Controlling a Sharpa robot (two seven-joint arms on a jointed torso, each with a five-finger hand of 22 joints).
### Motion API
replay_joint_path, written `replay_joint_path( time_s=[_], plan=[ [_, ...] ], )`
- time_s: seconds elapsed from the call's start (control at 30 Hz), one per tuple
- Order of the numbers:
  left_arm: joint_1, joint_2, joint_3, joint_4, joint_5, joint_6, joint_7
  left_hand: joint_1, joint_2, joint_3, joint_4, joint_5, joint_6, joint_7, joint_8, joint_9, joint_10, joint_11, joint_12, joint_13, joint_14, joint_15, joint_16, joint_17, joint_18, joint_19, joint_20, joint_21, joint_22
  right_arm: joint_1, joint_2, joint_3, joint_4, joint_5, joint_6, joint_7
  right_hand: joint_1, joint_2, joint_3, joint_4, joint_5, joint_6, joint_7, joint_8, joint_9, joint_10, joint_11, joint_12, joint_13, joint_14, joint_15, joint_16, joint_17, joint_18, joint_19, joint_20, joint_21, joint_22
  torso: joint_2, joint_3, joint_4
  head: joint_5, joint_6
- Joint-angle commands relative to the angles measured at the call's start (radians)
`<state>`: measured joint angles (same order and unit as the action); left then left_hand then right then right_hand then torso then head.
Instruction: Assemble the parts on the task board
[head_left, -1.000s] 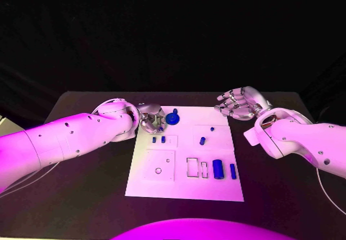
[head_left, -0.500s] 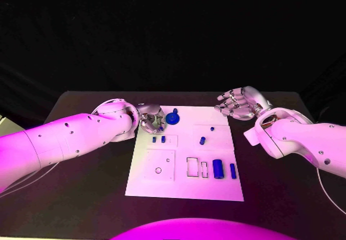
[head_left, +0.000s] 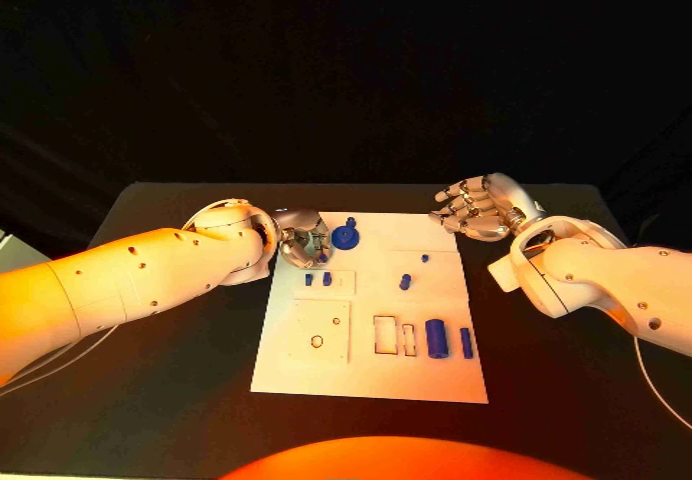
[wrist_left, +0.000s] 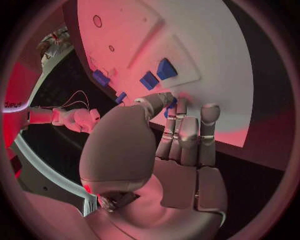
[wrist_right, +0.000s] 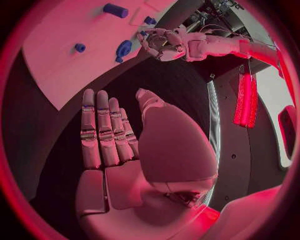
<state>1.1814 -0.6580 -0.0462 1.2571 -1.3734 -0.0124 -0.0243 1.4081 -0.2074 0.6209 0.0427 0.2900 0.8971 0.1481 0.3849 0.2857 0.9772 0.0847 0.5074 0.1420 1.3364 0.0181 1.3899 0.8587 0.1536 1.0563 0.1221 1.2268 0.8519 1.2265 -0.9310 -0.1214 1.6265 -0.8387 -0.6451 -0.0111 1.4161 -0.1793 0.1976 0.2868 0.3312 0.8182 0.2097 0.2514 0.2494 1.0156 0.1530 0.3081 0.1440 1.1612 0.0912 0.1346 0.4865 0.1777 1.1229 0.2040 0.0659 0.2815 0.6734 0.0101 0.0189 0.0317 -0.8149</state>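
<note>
Progress looks early. The task board (head_left: 372, 310) lies in the middle of the black surface (head_left: 173, 360), and most of the blue parts on it seem not yet seated. A large round blue part with a stem (head_left: 346, 237) stands near the board's far left corner; two small blue blocks (head_left: 317, 279) sit just nearer, a small blue peg (head_left: 405, 282) stands mid-board, and a blue cylinder (head_left: 436, 338) and a slimmer blue bar (head_left: 466, 342) lie side by side at the near right. Beside them the rectangular slots (head_left: 387, 335) look unfilled, and so does the oval hole (head_left: 316, 341) in the near left panel, so I judge that most of the fitting is left.

The left hand (head_left: 300, 240) is at the board's far left edge, just beside the round part; in the left wrist view its fingers (wrist_left: 187, 132) reach down to the board, and I cannot tell whether they hold anything. The right hand (head_left: 476, 208) hovers off the board's far right corner, fingers spread, holding nothing.
</note>
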Motion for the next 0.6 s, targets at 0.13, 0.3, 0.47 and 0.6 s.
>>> replay_joint_path(
  time_s=[0.13, 0.3, 0.47, 0.6],
  plan=[
    [0.0, -0.001, 0.0, -0.001, 0.011, 0.009, -0.008, -0.017, -0.006, 0.001, -0.005, -0.006, -0.015, 0.002, -0.019, -0.004, -0.006, 0.006, -0.014, -0.004, -0.012, 0.001, -0.004, -0.006, 0.001, -0.013, 0.004, -0.006, -0.006, -0.001, 0.001, 0.0, 0.0, -0.003, 0.015, 0.005, -0.004, -0.009, 0.002, 0.001, 0.004, -0.009, 0.021, 0.004, -0.002, -0.002, 0.006, -0.006, -0.002, -0.002, 0.009, -0.008, -0.003, 0.005, -0.005, 0.001, -0.004, -0.004, 0.0, 0.0, 0.0004, 0.0, 0.0],
    [0.0, -0.002, 0.0, 0.0, 0.014, 0.009, -0.008, -0.02, -0.009, 0.001, -0.007, -0.006, -0.027, 0.0, -0.034, -0.008, -0.007, 0.008, -0.021, -0.006, -0.015, 0.003, -0.002, -0.009, 0.002, -0.016, 0.006, -0.007, -0.009, -0.001, 0.001, 0.0, -0.001, -0.003, 0.015, 0.006, -0.004, -0.009, 0.002, 0.001, 0.004, -0.01, 0.021, 0.003, -0.002, -0.003, 0.007, -0.007, -0.004, -0.003, 0.009, -0.009, -0.004, 0.005, -0.006, 0.001, -0.004, -0.006, 0.0, 0.0005, 0.0005, 0.001, 0.0],
    [-0.001, -0.003, 0.0, 0.0, 0.016, 0.008, -0.008, -0.022, -0.01, 0.001, -0.008, -0.006, -0.032, -0.001, -0.04, -0.01, -0.007, 0.008, -0.023, -0.006, -0.015, 0.003, -0.001, -0.008, 0.002, -0.017, 0.007, -0.007, -0.009, -0.001, 0.001, 0.0, -0.002, -0.003, 0.014, 0.006, -0.004, -0.009, 0.001, 0.001, 0.004, -0.012, 0.022, 0.003, -0.003, -0.005, 0.008, -0.007, -0.006, -0.004, 0.01, -0.011, -0.005, 0.006, -0.008, 0.002, -0.004, -0.01, 0.0, 0.0004, 0.0003, 0.001, 0.0],
    [-0.001, -0.005, 0.0, 0.0, 0.017, 0.005, -0.009, -0.024, -0.012, 0.001, -0.009, -0.006, -0.04, -0.002, -0.048, -0.012, -0.008, 0.009, -0.025, -0.007, -0.016, 0.004, 0.0, -0.009, 0.002, -0.017, 0.007, -0.007, -0.009, -0.002, 0.001, 0.0, -0.002, -0.003, 0.015, 0.005, -0.004, -0.009, 0.0, 0.001, 0.004, -0.014, 0.022, 0.002, -0.003, -0.007, 0.008, -0.008, -0.008, -0.005, 0.011, -0.013, -0.007, 0.006, -0.01, 0.003, -0.004, -0.014, 0.0, 0.0007, 0.0003, 0.001, 0.001]
  ],
)
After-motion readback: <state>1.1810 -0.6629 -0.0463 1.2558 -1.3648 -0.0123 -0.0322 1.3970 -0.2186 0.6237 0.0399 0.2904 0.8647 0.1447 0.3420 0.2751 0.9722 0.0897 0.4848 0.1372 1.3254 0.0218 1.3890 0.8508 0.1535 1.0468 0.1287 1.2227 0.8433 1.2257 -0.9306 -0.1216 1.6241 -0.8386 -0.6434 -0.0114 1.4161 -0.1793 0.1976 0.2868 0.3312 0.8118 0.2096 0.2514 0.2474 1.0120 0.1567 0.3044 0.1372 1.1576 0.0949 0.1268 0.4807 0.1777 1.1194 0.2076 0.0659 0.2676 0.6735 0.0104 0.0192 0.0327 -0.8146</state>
